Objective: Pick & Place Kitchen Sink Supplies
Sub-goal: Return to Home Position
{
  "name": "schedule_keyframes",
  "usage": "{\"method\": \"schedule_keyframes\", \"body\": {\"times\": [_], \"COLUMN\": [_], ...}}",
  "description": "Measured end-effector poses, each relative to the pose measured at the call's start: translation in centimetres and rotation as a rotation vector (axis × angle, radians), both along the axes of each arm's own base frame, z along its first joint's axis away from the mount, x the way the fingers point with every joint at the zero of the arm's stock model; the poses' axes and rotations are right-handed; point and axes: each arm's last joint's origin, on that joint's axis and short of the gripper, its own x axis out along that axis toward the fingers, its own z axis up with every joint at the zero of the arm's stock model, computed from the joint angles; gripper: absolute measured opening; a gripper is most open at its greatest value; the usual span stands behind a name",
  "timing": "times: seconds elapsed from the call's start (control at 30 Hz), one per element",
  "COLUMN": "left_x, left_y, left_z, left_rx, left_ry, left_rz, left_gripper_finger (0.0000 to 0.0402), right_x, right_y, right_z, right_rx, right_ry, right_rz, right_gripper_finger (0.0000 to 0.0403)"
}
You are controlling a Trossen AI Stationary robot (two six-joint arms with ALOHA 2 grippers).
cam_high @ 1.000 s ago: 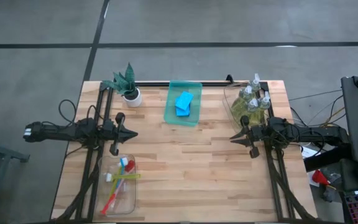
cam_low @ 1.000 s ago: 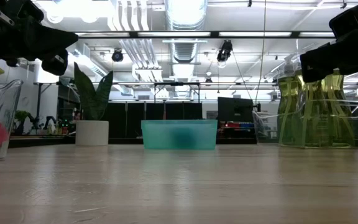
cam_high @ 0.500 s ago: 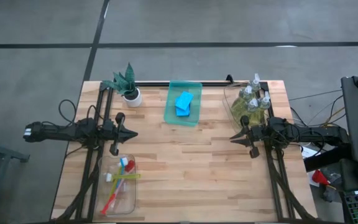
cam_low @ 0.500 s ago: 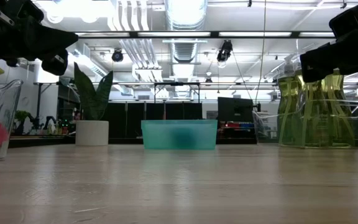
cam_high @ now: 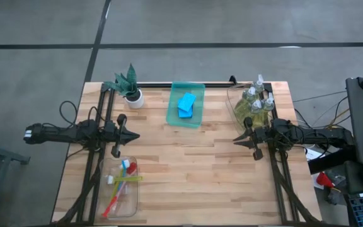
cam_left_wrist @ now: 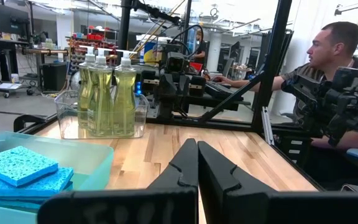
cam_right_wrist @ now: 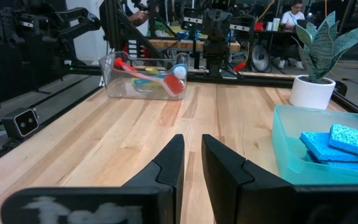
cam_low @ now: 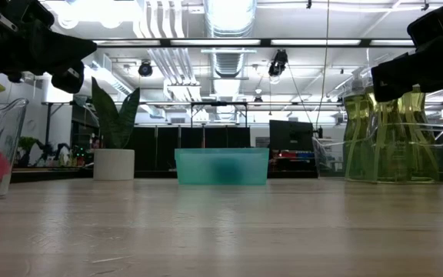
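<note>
High view: red, yellow and green brushes (cam_high: pixel 120 183) lie jumbled in clear bin (cam_high: pixel 135 199)

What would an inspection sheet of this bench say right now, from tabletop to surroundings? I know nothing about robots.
Surface: wooden table, bare in the middle.
Job's things: blue sponges in the green tray; soap bottles in the clear tray; brushes in the clear bin.
Clutter: potted plant at the far edge.
Grippers: left gripper shut, right gripper slightly open, both empty, raised above the table.
Cables: cable loop off the table's left side.
Surroundings: person beyond the table.
</note>
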Motion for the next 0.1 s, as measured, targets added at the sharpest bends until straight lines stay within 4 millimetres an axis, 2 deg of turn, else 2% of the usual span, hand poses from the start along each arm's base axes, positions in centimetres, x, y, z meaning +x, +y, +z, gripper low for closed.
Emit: {"method": "schedule_keyframes", "body": {"times": [0.1], "left_x": [0.00], "left_y": [0.00], "left_z": [0.00], "left_rx": [0.000], "left_ry": [0.000], "left_rz": [0.000], "left_gripper_finger": [0.0000], "right_x": [0.00], "right_y": [0.00], "right_z": [0.01], "right_rx": [0.000], "right_ry": [0.000], "right_rz": [0.000], "right_gripper_finger": [0.0052]}}
